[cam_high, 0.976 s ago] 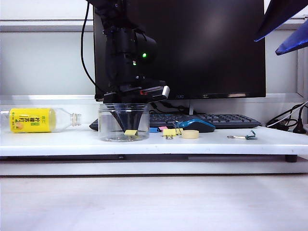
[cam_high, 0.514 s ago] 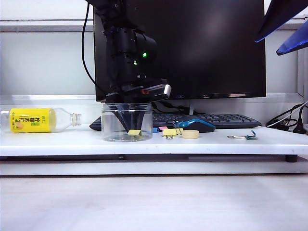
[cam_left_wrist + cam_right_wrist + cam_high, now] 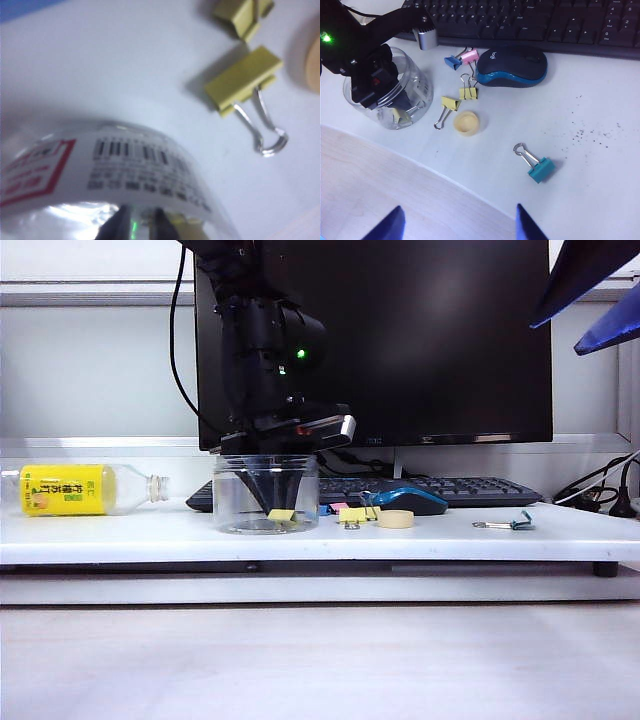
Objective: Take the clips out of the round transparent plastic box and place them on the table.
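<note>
The round transparent plastic box (image 3: pixel 240 495) stands on the white table (image 3: pixel 120 538), left of the mouse. My left gripper (image 3: pixel 277 508) reaches down into it, fingers slightly open beside a pale-yellow clip (image 3: pixel 281 514) at the box's bottom. In the left wrist view the two dark fingertips (image 3: pixel 120 226) stand a narrow gap apart behind the labelled box wall (image 3: pixel 125 155), with yellow beside them. Two more yellow clips (image 3: pixel 451 103) (image 3: pixel 468 93) lie on the table beside the box (image 3: pixel 422 87). My right gripper (image 3: pixel 457 222) hangs open high at the right, away from everything.
A yellow-labelled bottle (image 3: pixel 70 490) lies at the far left. Mouse (image 3: pixel 512 66), keyboard (image 3: pixel 530 20) and monitor (image 3: pixel 440 340) stand behind. A cream disc (image 3: pixel 466 122), blue and pink clips (image 3: pixel 461 58) and a teal clip (image 3: pixel 540 169) lie on the table.
The box, with the yellow clip inside, has slid slightly to the right. The left gripper stays inside it. The right arm has not moved.
</note>
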{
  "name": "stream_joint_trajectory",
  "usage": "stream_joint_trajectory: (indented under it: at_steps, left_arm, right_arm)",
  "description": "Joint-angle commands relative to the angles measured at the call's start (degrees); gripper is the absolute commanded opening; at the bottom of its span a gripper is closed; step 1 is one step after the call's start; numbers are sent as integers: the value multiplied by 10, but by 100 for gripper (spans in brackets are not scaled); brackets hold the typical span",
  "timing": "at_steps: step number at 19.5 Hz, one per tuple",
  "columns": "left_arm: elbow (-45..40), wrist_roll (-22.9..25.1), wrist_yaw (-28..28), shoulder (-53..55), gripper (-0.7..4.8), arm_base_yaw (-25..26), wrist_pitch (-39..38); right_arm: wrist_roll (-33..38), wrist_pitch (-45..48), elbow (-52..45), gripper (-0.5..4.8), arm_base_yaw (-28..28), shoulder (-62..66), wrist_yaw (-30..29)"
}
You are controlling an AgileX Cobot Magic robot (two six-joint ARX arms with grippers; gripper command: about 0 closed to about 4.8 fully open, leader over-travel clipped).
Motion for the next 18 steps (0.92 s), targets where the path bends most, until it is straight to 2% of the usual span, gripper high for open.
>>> stream_joint_trajectory:
  at_steps: [1,8,11,18]
  left_arm:
    - [2,-3,4,-4,75,-1,10]
    - [2,-2,12,-23,76,-1,24]
    - [2,1,34,-23,76,-2,28]
    - [2,9,33,-21,77,-2,28]
  right_arm:
    - [-2,6,3,284,0,-1,1]
    - [-2,6,3,284,0,-1,1]
    - [-2,6,3,284,0,-1,1]
    - [-2,7,3,284,0,-1,1]
